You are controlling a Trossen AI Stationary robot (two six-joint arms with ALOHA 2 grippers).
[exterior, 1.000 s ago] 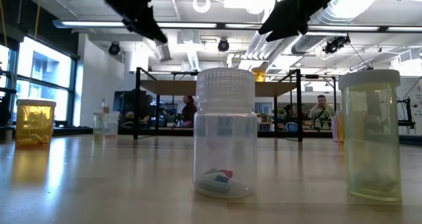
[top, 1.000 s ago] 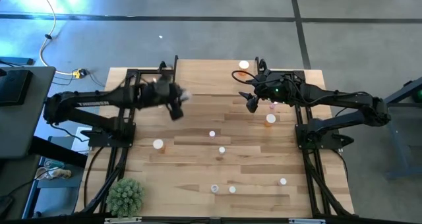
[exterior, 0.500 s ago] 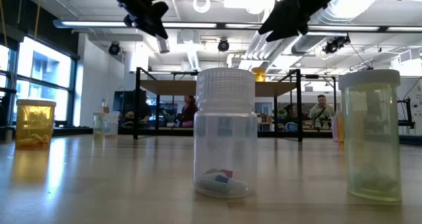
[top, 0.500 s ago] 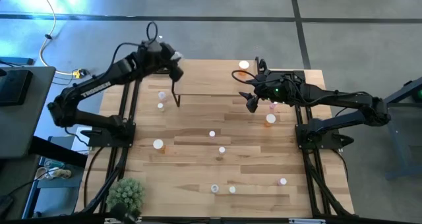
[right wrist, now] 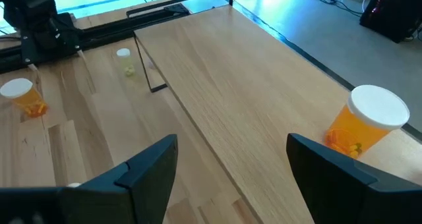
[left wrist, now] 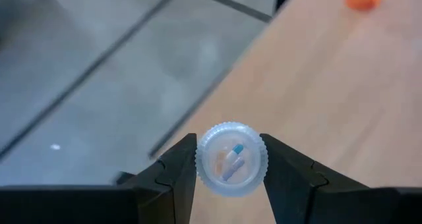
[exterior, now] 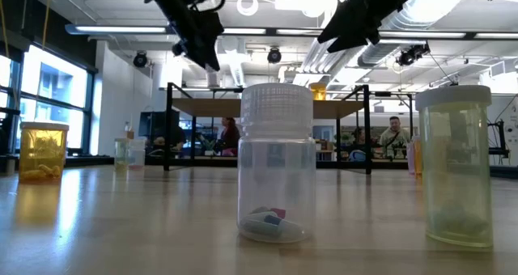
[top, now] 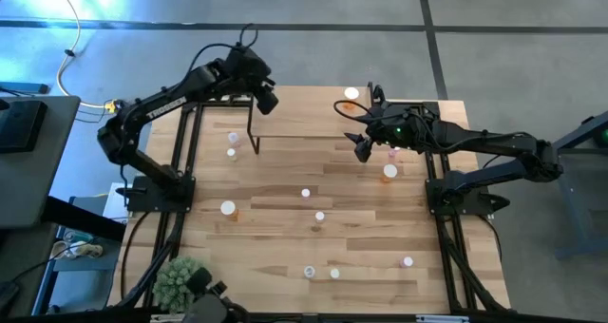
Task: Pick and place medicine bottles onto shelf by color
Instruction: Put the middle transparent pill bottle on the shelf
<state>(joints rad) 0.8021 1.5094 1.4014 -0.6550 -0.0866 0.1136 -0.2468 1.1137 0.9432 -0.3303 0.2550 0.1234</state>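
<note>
High view: wooden table (top: pixel 285 247) on grey floor (top: pixel 304 52).

The left gripper (top: pixel 266 99), clamped on a bluish-clear bottle (left wrist: pixel 231 159), swings from the frame's left-centre up toward the upper middle, above the shelf (top: pixel 313 123) at its left end. The left arm now stretches out diagonally.

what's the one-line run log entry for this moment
left claw: shut on clear bottle, above shelf far-left corner | right claw: open, empty, over shelf's right end
</note>
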